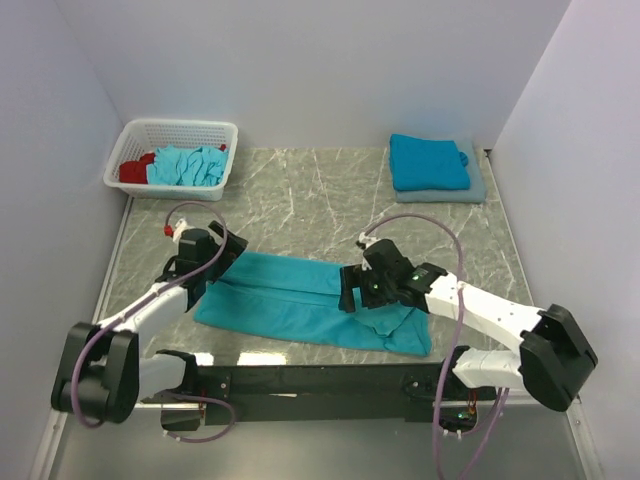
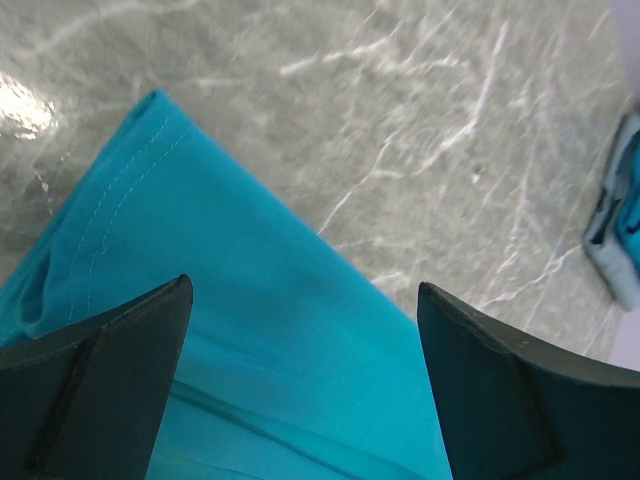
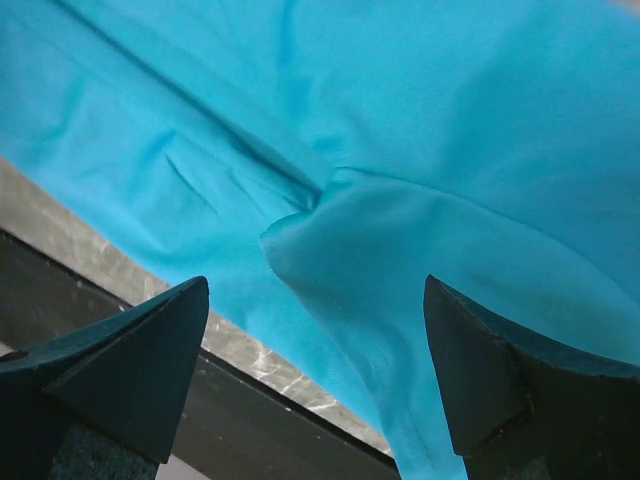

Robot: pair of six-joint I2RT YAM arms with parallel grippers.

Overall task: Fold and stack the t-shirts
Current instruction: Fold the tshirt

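Note:
A teal t-shirt (image 1: 300, 300) lies partly folded into a long strip across the near middle of the table. It also shows in the left wrist view (image 2: 250, 330) and in the right wrist view (image 3: 400, 130). My left gripper (image 1: 222, 268) is open and empty over the shirt's left end; in its wrist view the gripper (image 2: 300, 300) has wide jaws. My right gripper (image 1: 352, 290) is open and empty over the shirt's right part, above a creased fold (image 3: 300, 200). A stack of folded shirts (image 1: 430, 163) lies at the back right.
A white lattice basket (image 1: 135, 140) at the back left holds crumpled turquoise shirts (image 1: 188, 165) and a red cloth (image 1: 135, 168). The black front rail (image 1: 320, 378) runs along the near table edge. White walls enclose the table on three sides.

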